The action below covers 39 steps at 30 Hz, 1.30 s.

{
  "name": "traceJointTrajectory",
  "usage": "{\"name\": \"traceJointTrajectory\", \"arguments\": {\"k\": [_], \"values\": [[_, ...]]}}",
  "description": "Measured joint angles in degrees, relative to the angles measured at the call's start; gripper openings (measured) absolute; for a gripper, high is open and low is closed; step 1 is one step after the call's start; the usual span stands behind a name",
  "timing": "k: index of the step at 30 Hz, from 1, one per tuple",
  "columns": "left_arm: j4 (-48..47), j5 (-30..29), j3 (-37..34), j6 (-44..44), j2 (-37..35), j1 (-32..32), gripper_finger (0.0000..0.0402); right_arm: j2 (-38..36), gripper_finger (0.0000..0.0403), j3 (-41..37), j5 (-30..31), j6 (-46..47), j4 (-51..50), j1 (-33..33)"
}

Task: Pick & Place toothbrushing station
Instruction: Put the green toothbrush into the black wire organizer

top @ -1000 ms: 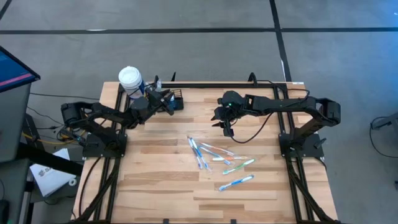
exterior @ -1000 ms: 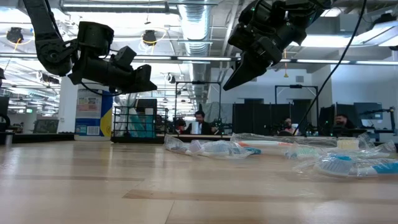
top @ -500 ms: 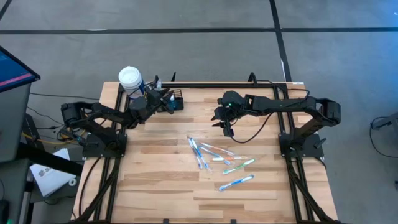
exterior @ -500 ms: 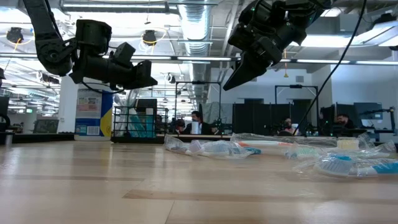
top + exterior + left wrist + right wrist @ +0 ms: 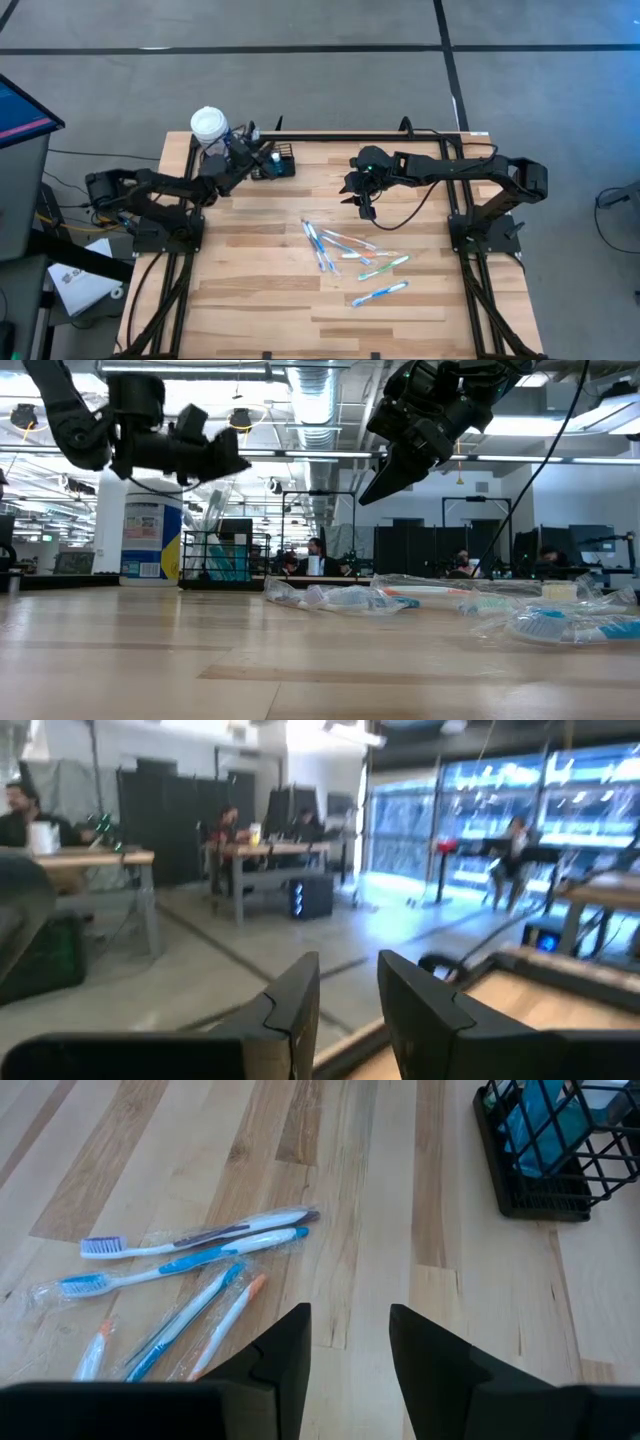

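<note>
Black mesh caddy (image 5: 281, 164), bottle (image 5: 209, 127) beside, toothbrushes (image 5: 352, 255) apart.

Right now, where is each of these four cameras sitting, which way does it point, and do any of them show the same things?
High view: overhead, straight down on the table, both arms, toothbrushes.
Low view: table height, looking across to the room; both arms hang from above.
Left wrist view: on the left arm, facing the room; left gripper open, empty.
Right wrist view: on the right arm, facing down; right gripper open.
Shared: caddy and toothbrushes appear in high, low and right wrist views.
</note>
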Motion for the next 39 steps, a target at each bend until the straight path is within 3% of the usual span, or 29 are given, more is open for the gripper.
{"name": "traceJointTrajectory", "arguments": {"k": [11,22,26,39], "values": [[-8.97,4.67,0.0,0.0,-11.1,-7.14,0.0053,0.0,0.0127,0.0,0.0,3.9,-0.2,0.1],[-19.39,5.4,-0.02,-1.98,-11.85,-19.66,0.0049,0.0,0.0127,0.0,0.13,11.21,-0.63,4.9],[-20.69,5.4,-0.04,-2.44,-11.85,-23.55,0.0049,0.0,0.0127,0.02,2.95,13.14,-2.51,7.59],[-20.9,5.42,-0.04,-2.58,-11.85,-30.48,0.0049,0.02,0.0127,0.02,6.84,22.1,-14.74,17.38]]}}
